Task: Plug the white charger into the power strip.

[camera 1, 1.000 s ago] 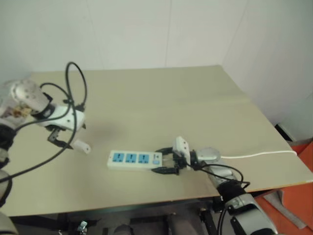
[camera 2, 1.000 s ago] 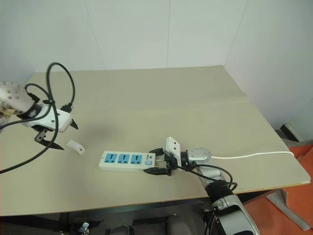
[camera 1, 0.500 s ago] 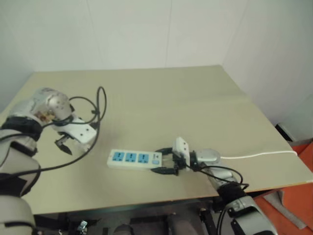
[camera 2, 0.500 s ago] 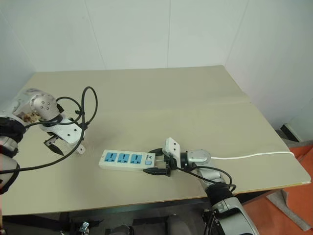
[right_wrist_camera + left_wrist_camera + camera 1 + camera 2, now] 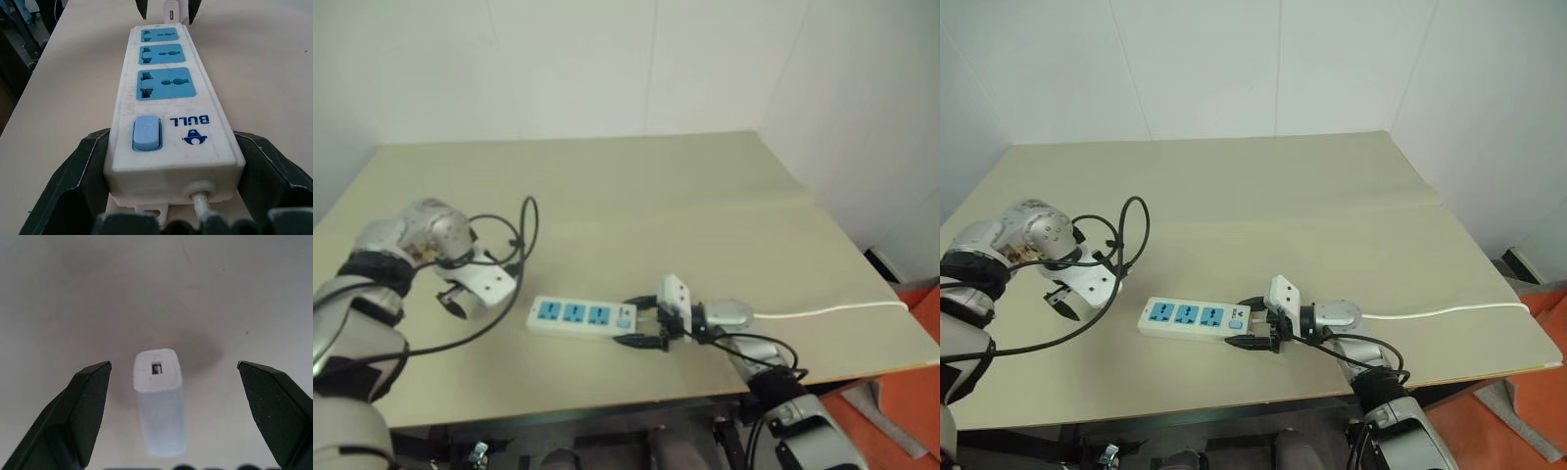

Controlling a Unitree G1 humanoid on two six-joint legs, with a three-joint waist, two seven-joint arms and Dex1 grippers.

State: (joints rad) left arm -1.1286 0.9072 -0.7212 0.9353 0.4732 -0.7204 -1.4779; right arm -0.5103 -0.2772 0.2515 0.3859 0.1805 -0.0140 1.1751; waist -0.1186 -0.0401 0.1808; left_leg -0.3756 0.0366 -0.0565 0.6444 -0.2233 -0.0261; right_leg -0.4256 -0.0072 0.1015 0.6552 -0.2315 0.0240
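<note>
head views, table (image 5: 1332,196): a pale beige top against white walls.
head views, power strip (image 5: 1193,320): lies flat near the front edge of the table, three blue socket faces up, its switch end toward the right gripper; a thin white cord (image 5: 1449,312) runs off to the right across the table.
head views, right gripper (image 5: 1255,329): points left along the table, a black finger on either side of the strip's switch end, clamped on it.
head views, left gripper (image 5: 1064,299): hangs just left of the strip's far end, pointing down at the table, a black cable looping over the arm.
left wrist view, white charger (image 5: 159,398): lies on the table between the two black fingers (image 5: 78,416), a small dark port on the end facing the camera.
left wrist view, left gripper: jaws spread wide, neither finger touching the charger, bare table on both sides of it.
right wrist view, power strip (image 5: 168,117): runs away from the camera, blue switch (image 5: 146,132) nearest, then a blue logo and the three sockets.
right wrist view, right gripper (image 5: 173,181): fingers press both long sides of the strip at the cord end.
right wrist view, white charger (image 5: 170,11): just beyond the strip's far end, between the left gripper's dark fingertips (image 5: 142,8).
</note>
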